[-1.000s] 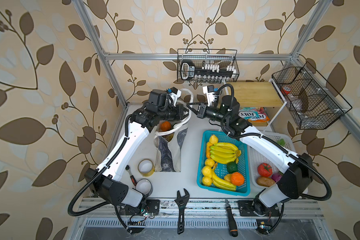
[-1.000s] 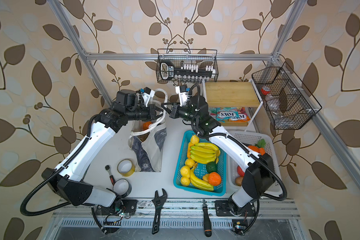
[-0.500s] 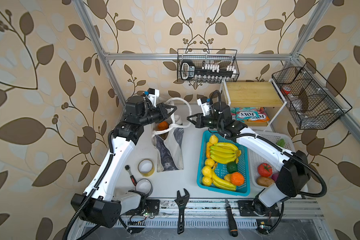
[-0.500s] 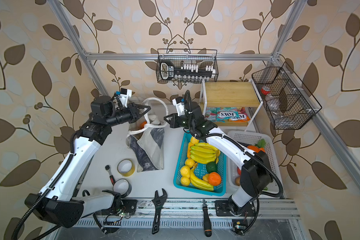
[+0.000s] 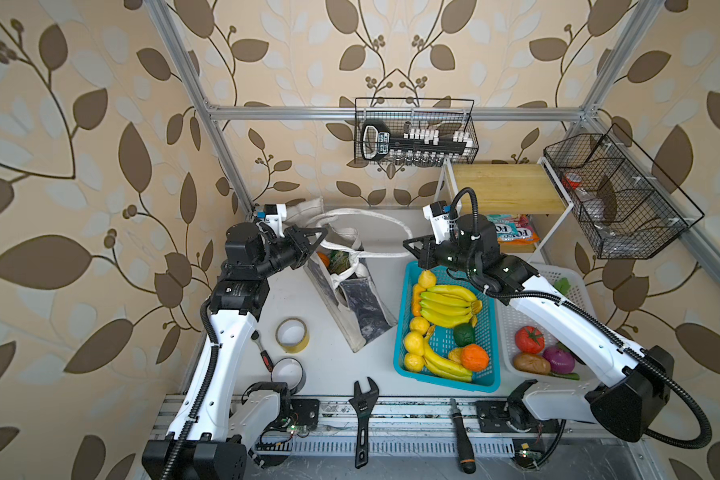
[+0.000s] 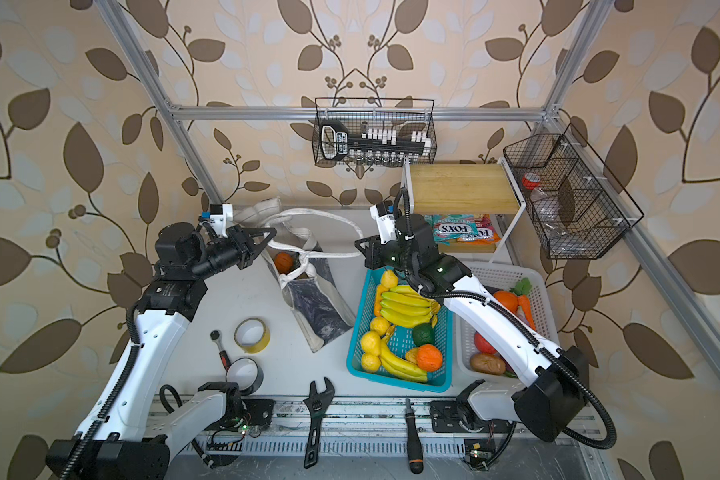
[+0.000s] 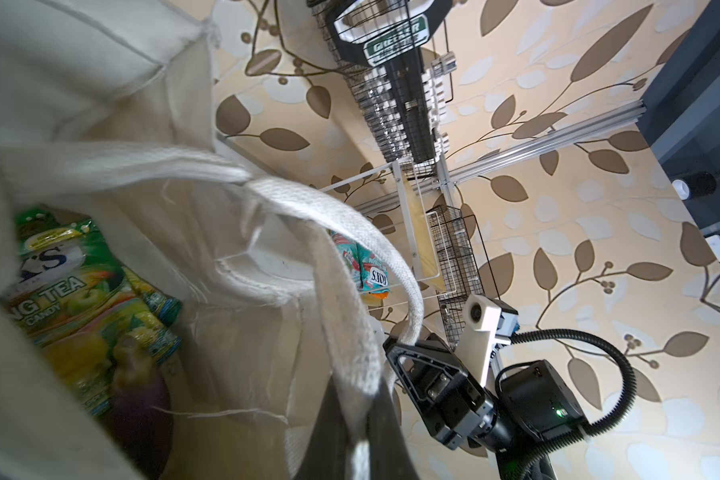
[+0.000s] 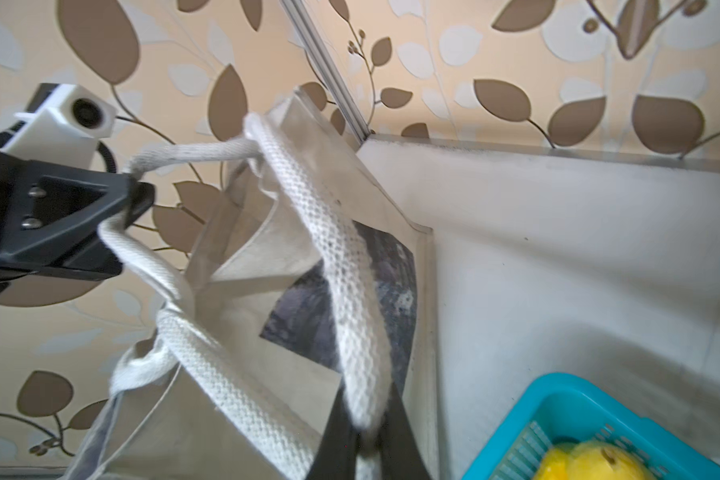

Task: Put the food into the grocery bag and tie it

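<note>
The left gripper [image 5: 317, 240] and right gripper [image 5: 409, 246], together over the bag [image 5: 364, 303] a second ago, have pulled apart sideways, drawing the crossed handles [image 8: 341, 291] tight at its mouth.

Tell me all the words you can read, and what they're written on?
"FOX'S": candy packets under the wooden shelf.
"X'S": green packet in the grocery bag, start hidden.
"NG TEA": same packet, start hidden.
"CANDY": same packet.
Tool holder, green label: too blurred to read.
</note>
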`<state>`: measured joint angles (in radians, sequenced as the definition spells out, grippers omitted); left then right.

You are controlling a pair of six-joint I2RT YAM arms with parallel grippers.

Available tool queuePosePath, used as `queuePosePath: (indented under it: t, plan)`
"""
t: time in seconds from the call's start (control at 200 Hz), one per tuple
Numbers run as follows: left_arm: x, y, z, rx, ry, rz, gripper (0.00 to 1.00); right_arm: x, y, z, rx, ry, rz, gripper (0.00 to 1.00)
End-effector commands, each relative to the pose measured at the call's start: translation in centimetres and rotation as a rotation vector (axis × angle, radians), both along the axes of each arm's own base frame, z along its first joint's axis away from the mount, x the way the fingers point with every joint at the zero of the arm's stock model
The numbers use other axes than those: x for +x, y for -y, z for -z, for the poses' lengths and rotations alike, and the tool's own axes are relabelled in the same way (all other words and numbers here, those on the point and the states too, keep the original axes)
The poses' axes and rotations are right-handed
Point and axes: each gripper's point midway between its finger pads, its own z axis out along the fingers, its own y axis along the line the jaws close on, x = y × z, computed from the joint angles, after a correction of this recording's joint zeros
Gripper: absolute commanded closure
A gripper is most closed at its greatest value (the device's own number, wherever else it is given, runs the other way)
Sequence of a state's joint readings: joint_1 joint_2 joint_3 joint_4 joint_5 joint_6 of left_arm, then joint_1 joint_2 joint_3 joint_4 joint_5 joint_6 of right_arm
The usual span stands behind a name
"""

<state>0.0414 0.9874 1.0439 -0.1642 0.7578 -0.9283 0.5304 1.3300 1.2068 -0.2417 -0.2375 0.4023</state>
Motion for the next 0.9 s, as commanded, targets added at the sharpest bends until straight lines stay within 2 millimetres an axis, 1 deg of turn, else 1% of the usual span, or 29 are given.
queuePosePath:
  t: [0.0,0.065,0.145,0.185,0.235,0.3,0.425,0.485,0.58,0.64,0.705,0.735,0.78,0.835,0.895]
  plan:
    - [-0.2,-4.1,-6.5,0.014,0.247,-0.191,1.0,1.2,8.1,7.2,-0.263,-0.143,0.243,1.0]
    - [0.1,-3.5,-6.4,-0.022,0.238,-0.142,1.0,1.3,8.5,8.1,-0.286,-0.164,0.251,1.0]
    - [0.1,-2.6,-7.0,-0.105,0.264,-0.038,1.0,1.4,9.0,9.2,-0.324,-0.189,0.267,1.0]
    - [0.1,-2.8,-7.2,-0.121,0.263,-0.025,1.0,1.3,9.2,9.5,-0.33,-0.194,0.269,1.0]
    - [0.0,-3.3,-6.8,-0.12,0.246,-0.042,1.0,1.4,9.9,9.9,-0.332,-0.208,0.29,1.0]
    - [-0.7,-3.9,-6.3,-0.105,0.245,-0.063,1.0,1.5,10.8,10.3,-0.327,-0.222,0.316,1.0]
    - [-1.6,-4.1,-5.0,-0.049,0.221,-0.075,1.0,1.7,11.9,11.0,-0.342,-0.248,0.346,1.0]
    - [-1.9,-4.2,-3.9,-0.04,0.198,-0.085,1.0,1.7,12.6,11.2,-0.346,-0.268,0.376,1.0]
    - [-3.1,-4.2,-3.0,-0.021,0.194,-0.099,1.0,1.6,13.3,10.9,-0.341,-0.268,0.399,1.0]
    - [-3.4,-4.0,-2.2,-0.016,0.185,-0.086,1.0,1.6,14.0,10.6,-0.376,-0.262,0.423,1.0]
    - [-2.9,-4.1,-0.4,0.002,0.142,-0.085,1.0,1.6,15.0,9.9,-0.42,-0.261,0.449,1.0]
    - [-2.5,-4.2,0.5,-0.005,0.119,-0.075,1.0,1.8,15.4,9.6,-0.418,-0.254,0.456,1.0]
    - [-2.1,-4.4,1.1,-0.026,0.106,-0.066,1.0,2.1,15.7,9.1,-0.395,-0.247,0.461,1.0]
    - [-1.7,-5.7,1.2,-0.016,0.11,-0.11,1.0,2.6,15.8,8.5,-0.36,-0.242,0.458,1.0]
    - [-1.5,-7.2,0.4,0.023,0.112,-0.163,1.0,3.3,16.0,7.5,-0.365,-0.228,0.469,1.0]
